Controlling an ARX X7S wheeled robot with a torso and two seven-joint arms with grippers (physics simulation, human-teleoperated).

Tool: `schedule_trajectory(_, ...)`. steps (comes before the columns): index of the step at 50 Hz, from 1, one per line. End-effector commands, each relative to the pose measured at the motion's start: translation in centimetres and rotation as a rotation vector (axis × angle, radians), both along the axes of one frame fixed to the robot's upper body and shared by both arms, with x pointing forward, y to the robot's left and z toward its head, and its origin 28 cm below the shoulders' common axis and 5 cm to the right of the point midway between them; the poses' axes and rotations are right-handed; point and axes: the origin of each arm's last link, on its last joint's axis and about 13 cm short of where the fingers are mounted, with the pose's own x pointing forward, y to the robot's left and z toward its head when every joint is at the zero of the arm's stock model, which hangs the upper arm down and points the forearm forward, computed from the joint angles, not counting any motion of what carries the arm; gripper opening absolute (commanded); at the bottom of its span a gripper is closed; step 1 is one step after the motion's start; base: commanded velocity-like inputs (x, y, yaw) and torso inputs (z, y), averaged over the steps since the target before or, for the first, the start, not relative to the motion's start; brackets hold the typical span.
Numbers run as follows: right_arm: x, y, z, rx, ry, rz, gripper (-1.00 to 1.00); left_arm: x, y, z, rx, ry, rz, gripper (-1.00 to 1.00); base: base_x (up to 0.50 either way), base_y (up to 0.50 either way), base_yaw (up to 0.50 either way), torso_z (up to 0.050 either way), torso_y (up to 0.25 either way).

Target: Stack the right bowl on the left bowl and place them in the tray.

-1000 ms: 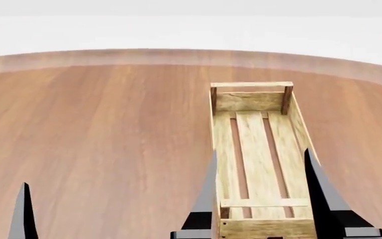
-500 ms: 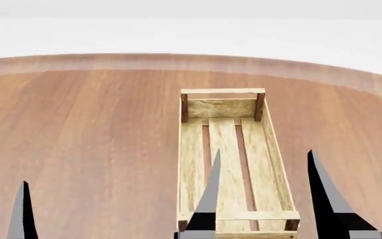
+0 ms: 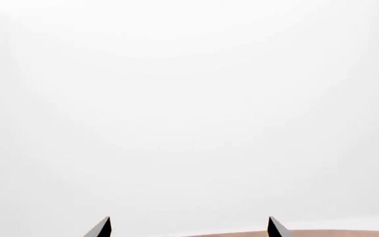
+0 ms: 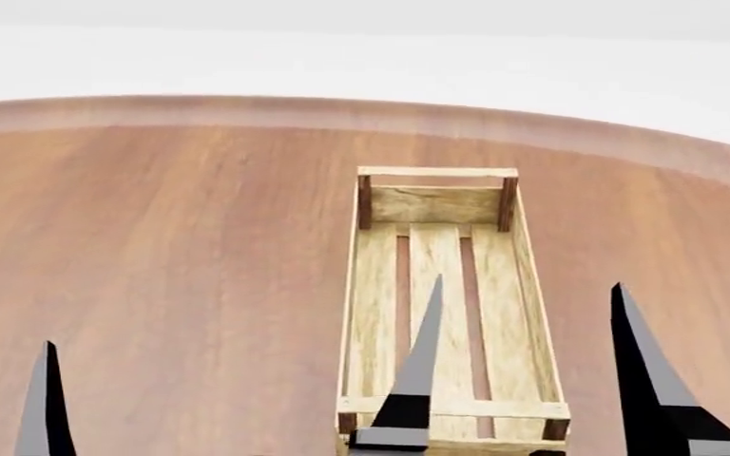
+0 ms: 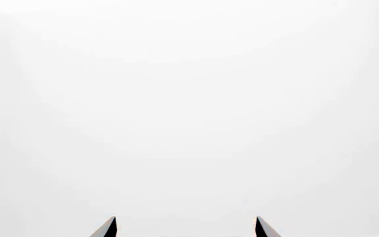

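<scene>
Tray (image 4: 378,313) (slatted wood) holds nothing, lying on table (image 4: 163,266).

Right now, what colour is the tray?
Light yellowish wood, with darker brown corner posts; the tray shows best in the head view.

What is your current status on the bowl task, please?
Left gripper open, empty. Right gripper open, empty, above the tray's near end. Tray empty on the table. No bowls in view; nothing in the way.
</scene>
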Motion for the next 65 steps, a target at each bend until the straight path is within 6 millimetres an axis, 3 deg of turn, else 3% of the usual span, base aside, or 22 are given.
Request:
schedule_trajectory(1, 0.05, 0.07, -0.11, -0.021, 0.015, 0.0, 1.0, -0.01, 0.0, 0.06, 0.0, 0.002, 0.002, 1.0, 0.0, 0.0, 0.5, 0.0, 0.0)
schedule_trajectory(22, 0.0, 0.07, -0.19, -0.006, 0.013, 0.017, 1.0, -0.21, 0.05, 0.05, -0.074, -0.01, -0.045, 1.0, 0.0, 0.0, 0.46, 0.0, 0.0)
schedule_trajectory(65, -0.07, 0.27, -0.18, -0.03, -0.006, 0.038, 1.0, -0.35, 0.21, 0.32, -0.073, -0.014, -0.045, 1.0, 0.0, 0.0, 0.0, 0.049, -0.006)
